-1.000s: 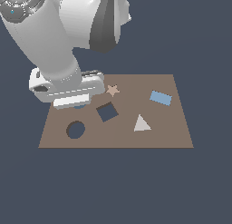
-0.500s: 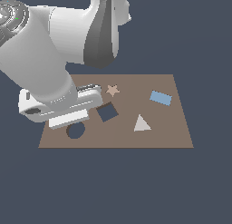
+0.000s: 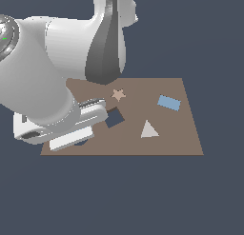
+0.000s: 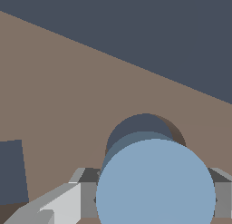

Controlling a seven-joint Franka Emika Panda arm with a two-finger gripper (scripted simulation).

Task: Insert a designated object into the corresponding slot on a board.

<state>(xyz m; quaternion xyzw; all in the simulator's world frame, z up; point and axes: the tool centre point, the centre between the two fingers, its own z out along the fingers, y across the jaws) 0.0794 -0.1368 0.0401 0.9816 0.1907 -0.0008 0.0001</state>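
Observation:
In the wrist view my gripper (image 4: pixel 156 198) is shut on the light blue round disc (image 4: pixel 156 184), with a grey finger (image 4: pixel 86 191) showing on each side of it. The dark circular slot (image 4: pixel 136 125) lies in the brown board (image 4: pixel 68 82) just beyond the disc's edge and is partly covered by it. I cannot tell whether the disc touches the board. In the exterior view my gripper (image 3: pixel 71 136) hangs over the board's (image 3: pixel 162 143) near corner on the exterior view's left. There the arm hides the disc and nearly all of the slot.
A dark square hole (image 3: pixel 114 118) sits mid-board, also in the wrist view (image 4: pixel 11 171). A tan star (image 3: pixel 118 94), a light blue rectangle (image 3: pixel 169 102) and a grey-white triangle (image 3: pixel 149 130) lie on the board. The bulky arm covers the board's left part in the exterior view.
The arm has swung toward the exterior view's left and lower over the board's near corner. The round hole, in plain view a second ago, is now covered by the gripper.

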